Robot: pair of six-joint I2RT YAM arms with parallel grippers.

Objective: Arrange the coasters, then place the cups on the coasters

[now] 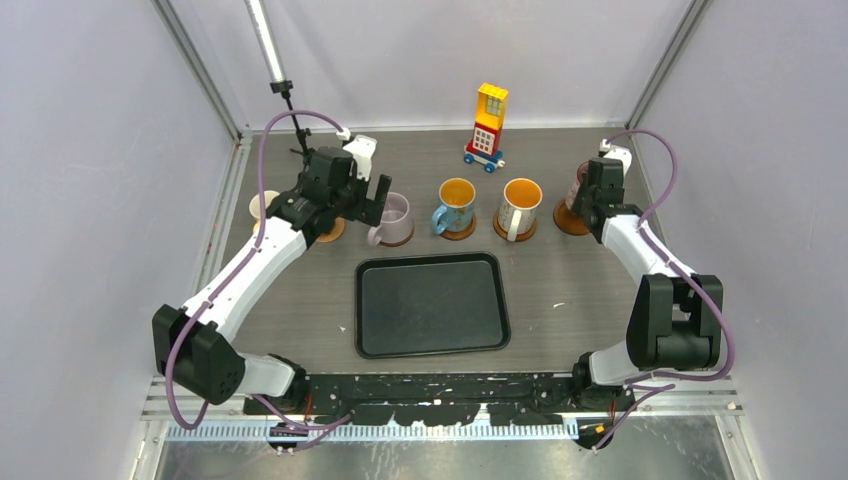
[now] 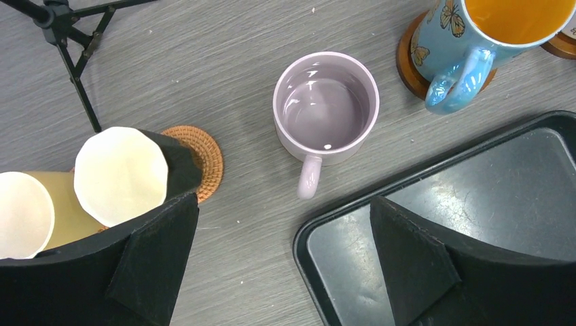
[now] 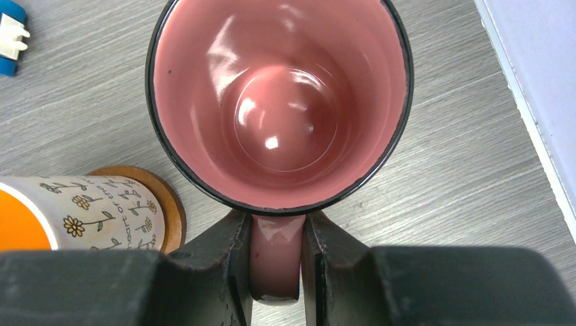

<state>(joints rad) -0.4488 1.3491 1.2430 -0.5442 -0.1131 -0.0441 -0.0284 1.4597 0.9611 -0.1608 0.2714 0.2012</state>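
Pink cup (image 3: 278, 102) | right tool (image 3: 275, 224) clenched on its handle | step: putting it on far-right coaster (image 1: 566, 226), landed or not: cannot tell | left tool (image 2: 278, 204) released above lilac cup (image 2: 326, 105) | next: set down gently, let go.

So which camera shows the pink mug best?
The right wrist view: the pink mug fills it, handle pinched between the jaws. The top view shows only a sliver behind the right arm; the left wrist view misses it.

The grey wood-grain table (image 1: 570, 290) carries a black tray (image 1: 432, 305), round brown coasters (image 2: 209, 163) and a toy block tower (image 1: 488, 125).
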